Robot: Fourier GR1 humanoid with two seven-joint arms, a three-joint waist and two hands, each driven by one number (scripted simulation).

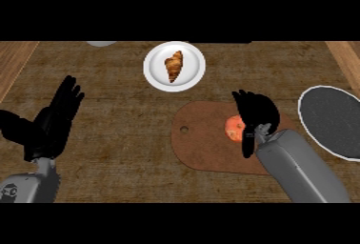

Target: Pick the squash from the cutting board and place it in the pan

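- A brown, mottled counter (105, 157) fills the head view, with paler wooden strips along its left and right sides.
- A white plate (174, 66) sits near the far middle of the counter and holds a golden-brown croissant (174, 66), lying lengthwise on it.
- A dark round pan (333, 122) with a pale rim lies at the right side, partly cut off by the view's border; nothing shows inside it.
- A brown cutting board (207, 143) with a small hole near its left end lies at the centre, between the plate and the pan, well short of touching the plate.
- The squash (234, 128), orange-red, rests on the middle of the board, mostly hidden.
- The right hand (255, 116) comes in from the lower right and sits just right of the squash, its fingers extended towards the far side and its thumb low on the near side.
- The left hand (53, 121) shows at the left, open with fingers straight and pointing up, well apart from the board.
- A pale grey object (103, 43) peeks in at the far edge, too cut off to identify.
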